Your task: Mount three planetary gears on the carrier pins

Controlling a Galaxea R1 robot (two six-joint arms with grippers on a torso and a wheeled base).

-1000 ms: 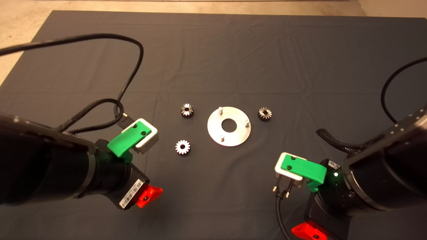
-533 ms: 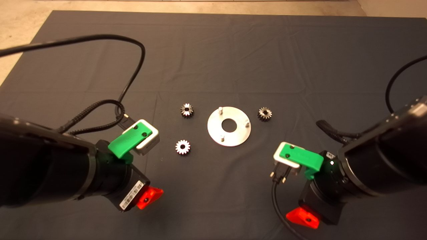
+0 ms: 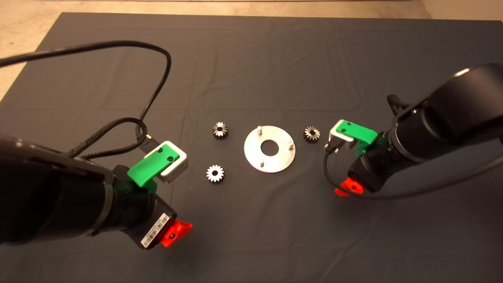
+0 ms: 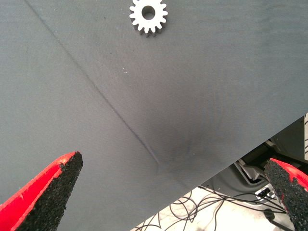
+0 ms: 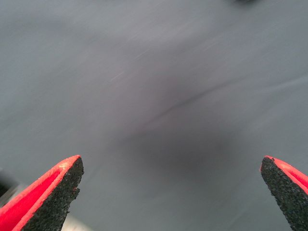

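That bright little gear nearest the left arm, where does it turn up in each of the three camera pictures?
Head view: the bright gear lies on the dark mat, left of the round plate, nearer the camera than the darker gear.
Left wrist view: the same gear sits at the frame's edge, well beyond the open red fingers.
Right wrist view: not in it; only mat shows.
Shared landmark: the mat's crease.
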